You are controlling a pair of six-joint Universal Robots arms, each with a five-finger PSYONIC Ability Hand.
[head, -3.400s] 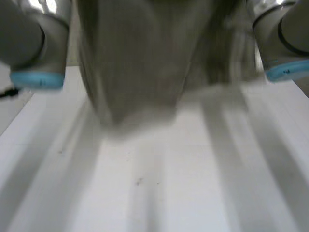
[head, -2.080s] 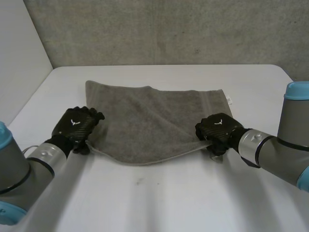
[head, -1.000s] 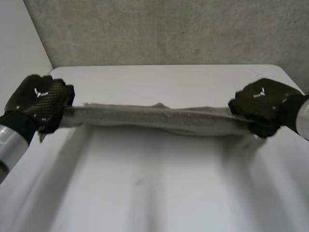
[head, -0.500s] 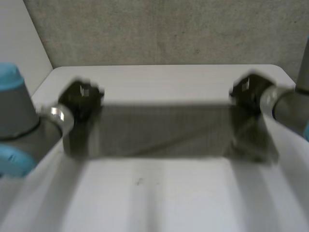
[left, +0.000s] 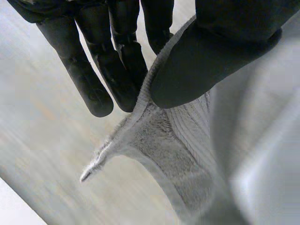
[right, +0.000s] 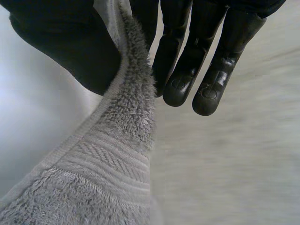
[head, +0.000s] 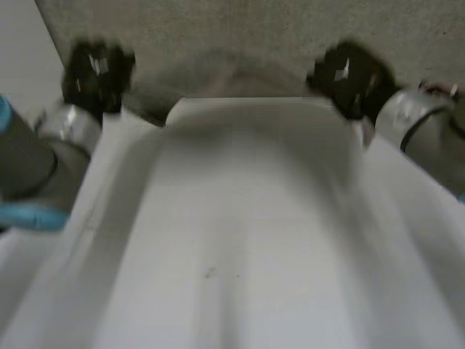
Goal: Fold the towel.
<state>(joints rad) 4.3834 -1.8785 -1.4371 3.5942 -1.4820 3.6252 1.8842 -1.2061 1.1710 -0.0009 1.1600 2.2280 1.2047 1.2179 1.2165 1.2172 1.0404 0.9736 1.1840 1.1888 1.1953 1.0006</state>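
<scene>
step: towel up in the air, mid-swing to spread it out
left robot hand: pinching near a corner
right robot hand: pinching an edge
next: lay it down spread out flat, probably

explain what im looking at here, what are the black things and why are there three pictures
This is a two-armed robot at a white table. The black things are its mechanical hands, the left hand and the right hand, each ending a grey arm. That picture comes from a camera behind and between the arms, looking down at the table. The other two come from cameras on the wrists, each looking along its own hand's palm. What the hands hold is a grey towel, which the robot is meant to fold. In each wrist picture the hand pinches the towel's edge between thumb and fingers. In the overhead picture the towel is a blur stretched between the two hands, up at the table's far end.
</scene>
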